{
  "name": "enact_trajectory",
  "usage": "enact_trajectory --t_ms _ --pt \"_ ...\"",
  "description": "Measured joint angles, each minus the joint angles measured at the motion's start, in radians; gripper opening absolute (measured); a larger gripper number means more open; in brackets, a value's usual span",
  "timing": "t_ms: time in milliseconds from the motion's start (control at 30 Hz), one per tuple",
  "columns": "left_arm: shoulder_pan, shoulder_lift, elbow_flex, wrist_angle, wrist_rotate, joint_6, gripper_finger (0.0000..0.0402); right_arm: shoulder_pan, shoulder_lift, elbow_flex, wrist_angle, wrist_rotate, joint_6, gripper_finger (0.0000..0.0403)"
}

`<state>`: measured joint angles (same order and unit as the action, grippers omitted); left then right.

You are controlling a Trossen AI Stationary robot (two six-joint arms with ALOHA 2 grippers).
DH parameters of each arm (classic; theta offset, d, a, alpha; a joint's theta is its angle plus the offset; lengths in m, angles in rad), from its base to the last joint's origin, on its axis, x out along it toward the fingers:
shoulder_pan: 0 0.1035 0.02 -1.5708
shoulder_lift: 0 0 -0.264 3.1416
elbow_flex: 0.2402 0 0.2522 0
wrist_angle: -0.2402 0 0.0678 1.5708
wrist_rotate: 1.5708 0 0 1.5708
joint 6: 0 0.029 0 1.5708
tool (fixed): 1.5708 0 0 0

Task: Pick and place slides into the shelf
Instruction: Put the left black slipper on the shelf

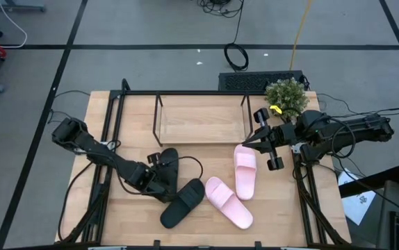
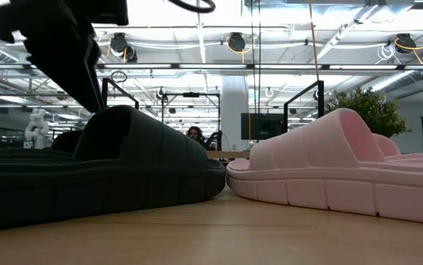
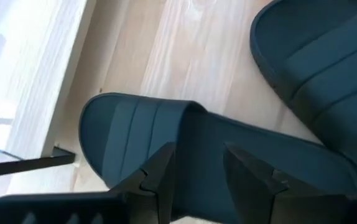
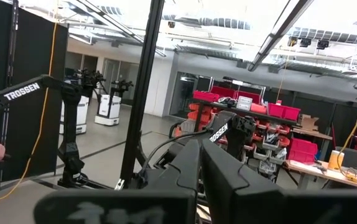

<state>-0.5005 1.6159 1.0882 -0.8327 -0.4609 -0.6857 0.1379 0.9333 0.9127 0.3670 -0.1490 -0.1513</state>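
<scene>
Wood table (image 1: pixel 185 229) | left tool (image 3: pixel 197 168) parted over upright-lying black slide (image 3: pixel 185 149) | right tool (image 1: pixel 269 142) clenched

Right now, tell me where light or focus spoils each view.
Low view: ceiling lights glare, leaving the left arm a silhouette; the black slide and pink slide fill the frame. Left wrist view: the left claw is soft over a black slide. Right wrist view: the right claw blurs.

Two slides (image 1: pixel 178 194) matte black; two slides (image 1: pixel 235 187) pale pink. Shelf (image 1: pixel 201 119): black rods, light wood base. Table (image 1: pixel 283 208) light wood. Plant (image 1: pixel 287 96) green.
</scene>
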Motion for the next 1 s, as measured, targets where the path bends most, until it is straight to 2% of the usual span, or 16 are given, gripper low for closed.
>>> enact_trajectory --t_ms 300,500,700,833,1000 --pt "0.026 0.079 0.000 -0.009 0.003 -0.017 0.0131 0.000 0.000 0.000 -0.006 0.000 0.000 0.0009" --pt "0.034 0.100 0.000 -0.046 -0.043 -0.106 0.0131 0.000 0.000 0.000 -0.007 0.000 0.006 0.0009" --pt "0.028 0.093 0.007 -0.044 -0.040 -0.206 0.0131 0.000 0.000 0.000 -0.019 0.002 0.007 0.0009" --pt "0.008 0.092 0.060 -0.053 -0.039 -0.164 0.0131 0.000 0.000 0.000 -0.022 0.049 0.006 0.0009" --pt "-0.014 0.091 0.088 -0.076 -0.067 -0.071 0.0131 -0.002 0.000 0.000 -0.023 0.051 -0.019 0.0009"
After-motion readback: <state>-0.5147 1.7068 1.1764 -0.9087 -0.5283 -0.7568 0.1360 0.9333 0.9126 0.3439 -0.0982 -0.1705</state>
